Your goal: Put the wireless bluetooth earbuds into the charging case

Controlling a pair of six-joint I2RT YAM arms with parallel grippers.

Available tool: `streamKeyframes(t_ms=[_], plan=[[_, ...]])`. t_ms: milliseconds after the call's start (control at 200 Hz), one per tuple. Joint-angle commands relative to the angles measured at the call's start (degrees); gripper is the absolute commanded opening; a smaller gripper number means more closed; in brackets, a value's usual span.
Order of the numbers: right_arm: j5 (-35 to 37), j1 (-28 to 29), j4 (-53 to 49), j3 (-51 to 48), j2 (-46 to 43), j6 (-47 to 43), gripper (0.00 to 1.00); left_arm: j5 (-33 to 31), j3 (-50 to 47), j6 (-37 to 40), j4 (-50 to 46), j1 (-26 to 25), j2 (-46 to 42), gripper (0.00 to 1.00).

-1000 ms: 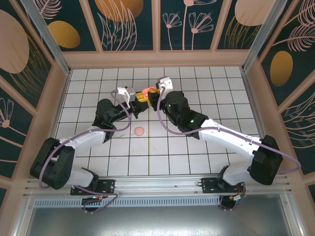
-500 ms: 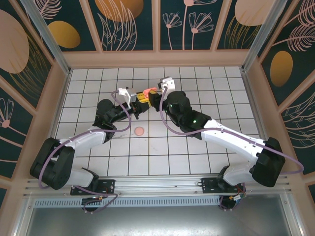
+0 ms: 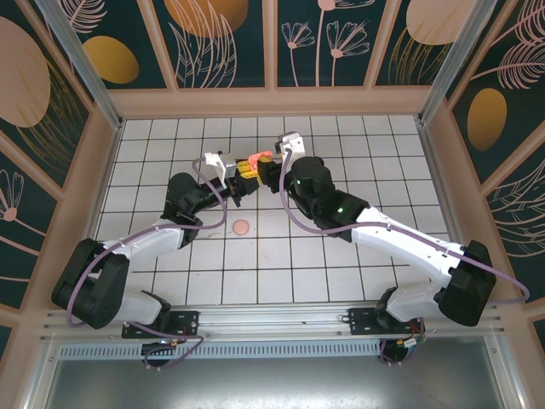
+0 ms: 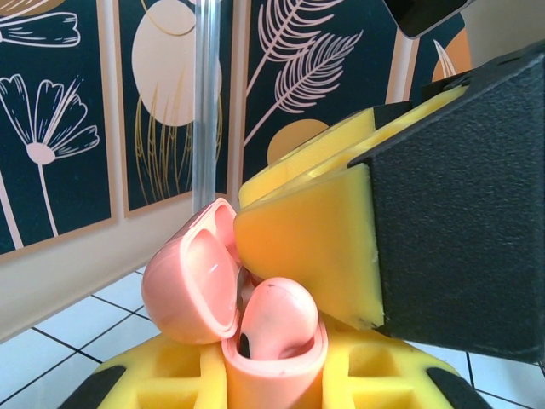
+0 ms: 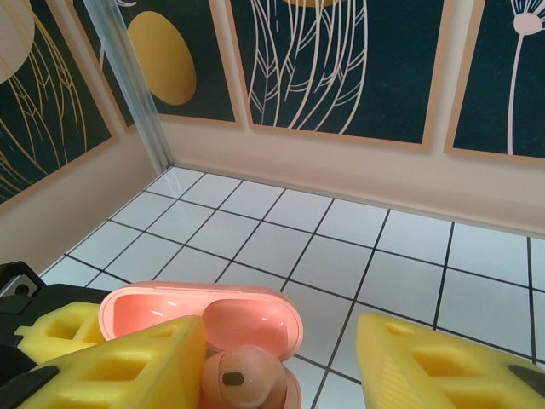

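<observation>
Clamped the coral-pink charging case [image 4: 272, 379] between the left gripper [image 3: 242, 170] pads, lid swung open. Found one coral earbud [image 5: 243, 375] seated in its well, directly beneath the right gripper [image 5: 281, 358], jaws spread apart and gripping nothing. Judged perhaps half done, with the second well hidden: any partner earbud yet to seat, lid to close.

Case: glossy coral-pink charging case [image 4: 271, 375], upright, open
Lid: I see the lid [image 4: 189, 288] hinged back toward 10 o'clock of the body in the left wrist view, its hollow side facing the opening
Earbud: one coral-pink earbud [image 4: 279, 317] sits in the case mouth, rounded head above the rim
Place: I read the case near 11 o'clock from the table's middle, clamped between the left gripper's [image 4: 272, 394] yellow pads
</observation>
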Motion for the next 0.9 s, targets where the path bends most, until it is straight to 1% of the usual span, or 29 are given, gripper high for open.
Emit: streamKeyframes(t_ms=[0,120,175,310,355,410,545,736,891], plan=[[-3.4,0.4,-2.4,0.9,-0.3,1.1,0.49,2.0,0.7,1.0,4.9,-1.1,-0.8,0.00],[-4.3,-0.5,-2.6,-0.2,-0.7,1.7,0.48,1.9,0.7,1.2,4.7,-1.2,-0.7,0.00],[-5.0,-0.8,-2.7,-0.6,-1.1,1.7,0.44,1.9,0.8,1.4,4.5,-1.1,-0.8,0.00],[-8.1,-1.5,-2.4,-2.1,-2.3,1.0,0.42,1.7,0.9,1.7,4.2,-1.1,-0.6,0.00],[-8.6,-1.6,-2.4,-2.4,-2.6,0.9,0.38,1.7,1.0,1.8,4.2,-1.1,-0.5,0.00],[-9.4,-1.8,-2.3,-2.6,-2.7,0.9,0.38,1.7,1.1,1.8,4.2,-1.1,-0.3,0.00],[-9.7,-2.0,-2.6,-2.6,-2.6,1.0,0.39,1.8,1.4,1.6,4.2,-1.1,0.0,0.00],[-10.2,-2.3,-2.8,-2.5,-3.0,1.1,0.48,1.6,1.5,1.6,4.2,-1.1,0.3,0.00],[-10.3,-2.5,-3.1,-2.7,-4.1,1.4,0.49,1.5,1.6,1.5,4.2,-1.1,0.6,0.00]])
